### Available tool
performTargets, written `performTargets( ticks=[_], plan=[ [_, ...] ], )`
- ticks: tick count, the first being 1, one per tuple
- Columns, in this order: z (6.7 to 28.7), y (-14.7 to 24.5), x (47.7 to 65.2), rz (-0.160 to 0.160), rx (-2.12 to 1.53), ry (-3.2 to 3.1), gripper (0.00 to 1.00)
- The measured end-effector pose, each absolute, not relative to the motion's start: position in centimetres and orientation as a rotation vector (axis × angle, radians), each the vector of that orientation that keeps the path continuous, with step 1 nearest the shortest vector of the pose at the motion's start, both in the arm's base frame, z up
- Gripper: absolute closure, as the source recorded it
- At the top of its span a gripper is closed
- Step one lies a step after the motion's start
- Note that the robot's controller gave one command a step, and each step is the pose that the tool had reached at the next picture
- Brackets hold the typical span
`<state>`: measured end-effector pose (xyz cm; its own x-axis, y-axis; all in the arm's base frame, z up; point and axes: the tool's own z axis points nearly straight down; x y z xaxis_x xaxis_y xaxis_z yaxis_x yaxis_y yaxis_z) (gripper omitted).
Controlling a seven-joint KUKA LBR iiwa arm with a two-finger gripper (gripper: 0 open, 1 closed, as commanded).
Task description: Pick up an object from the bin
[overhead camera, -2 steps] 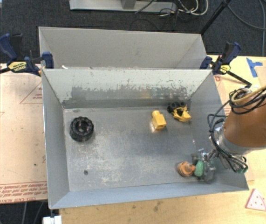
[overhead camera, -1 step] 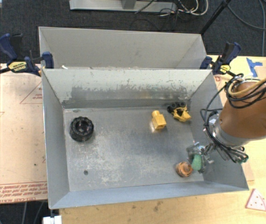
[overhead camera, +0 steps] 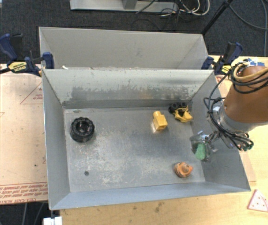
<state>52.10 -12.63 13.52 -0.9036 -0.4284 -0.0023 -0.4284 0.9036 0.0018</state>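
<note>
Black gear (overhead camera: pixel 82 129), yellow block (overhead camera: pixel 159 121)

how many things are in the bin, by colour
black round thing: 1
yellow block: 1
yellow-and-black thing: 1
orange thing: 1
green thing: 1
total: 5

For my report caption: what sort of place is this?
Probably a robotics lab or test cell: a robot arm reaches into a grey metal bin, and loose cables lie behind it.
</note>
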Motion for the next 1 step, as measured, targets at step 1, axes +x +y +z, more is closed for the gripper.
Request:
performTargets(
  ticks=[1],
  plan=[
    [23.93, -12.75, 48.93, 0.001, -0.7, 3.06, 1.0]
  ],
)
